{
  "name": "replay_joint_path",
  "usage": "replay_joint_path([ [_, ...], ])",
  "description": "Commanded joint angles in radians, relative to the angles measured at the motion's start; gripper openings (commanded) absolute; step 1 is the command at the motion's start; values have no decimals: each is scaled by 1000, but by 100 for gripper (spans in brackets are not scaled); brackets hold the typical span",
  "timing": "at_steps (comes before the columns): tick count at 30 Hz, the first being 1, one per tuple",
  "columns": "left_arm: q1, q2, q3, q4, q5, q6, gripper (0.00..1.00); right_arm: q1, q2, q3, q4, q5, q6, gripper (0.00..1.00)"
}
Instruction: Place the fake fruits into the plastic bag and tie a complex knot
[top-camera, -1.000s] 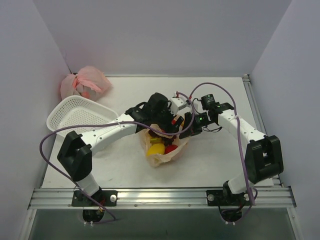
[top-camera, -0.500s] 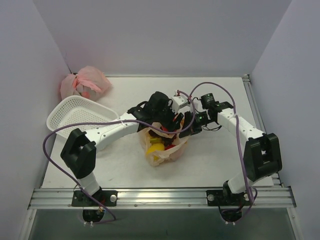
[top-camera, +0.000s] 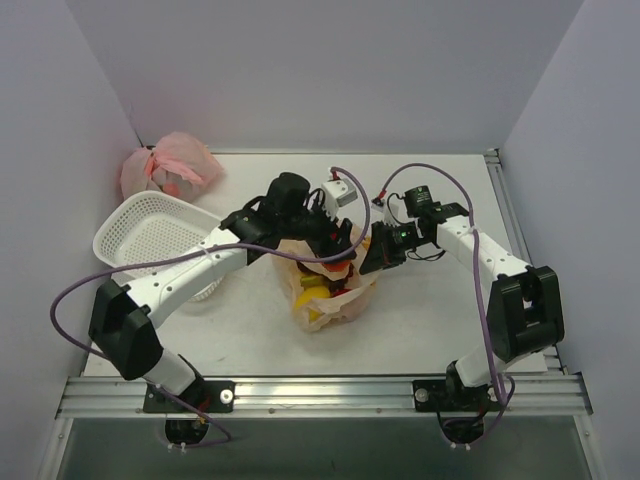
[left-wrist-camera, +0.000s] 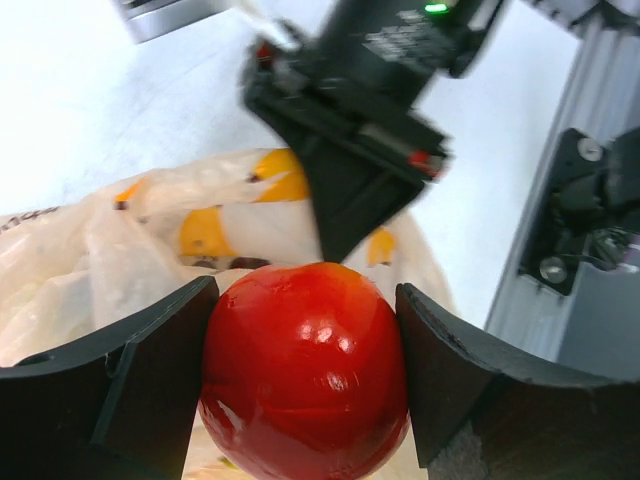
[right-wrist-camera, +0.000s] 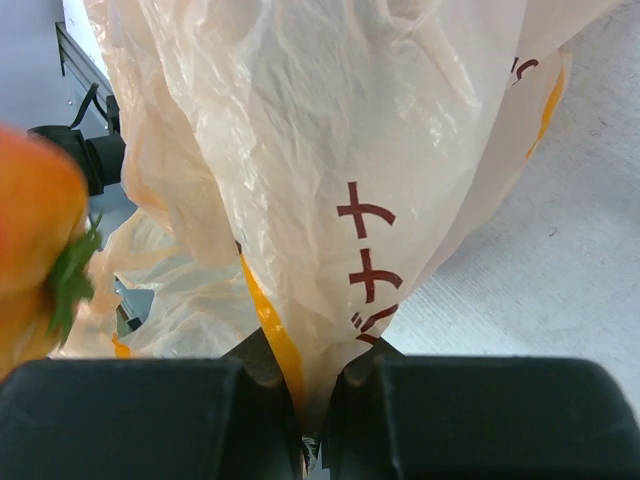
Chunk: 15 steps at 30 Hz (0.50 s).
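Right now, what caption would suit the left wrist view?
Left gripper holding a red fruit over the bag, right gripper just beyond.

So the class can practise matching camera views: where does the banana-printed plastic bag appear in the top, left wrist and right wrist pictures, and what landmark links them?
Top external: the plastic bag sits mid-table, between the two arms.
Left wrist: left and centre, behind the red fake fruit.
Right wrist: it fills most of the frame.
Shared landmark: the right gripper, pinching the bag's plastic.
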Motion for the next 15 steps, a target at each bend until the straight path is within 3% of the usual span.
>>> replay_joint_path([
  [1,-42,-80,-51,-54,92,-19,49,-7,3,16,-14,-39,-23,0],
  [8,-119,-65,-131,-60,23,-57,49,-8,-11,-7,-15,-49,-36,0],
  [15,-183,52,-34,21,28,-113,50,-8,-25,-28,-15,-43,-40,0],
])
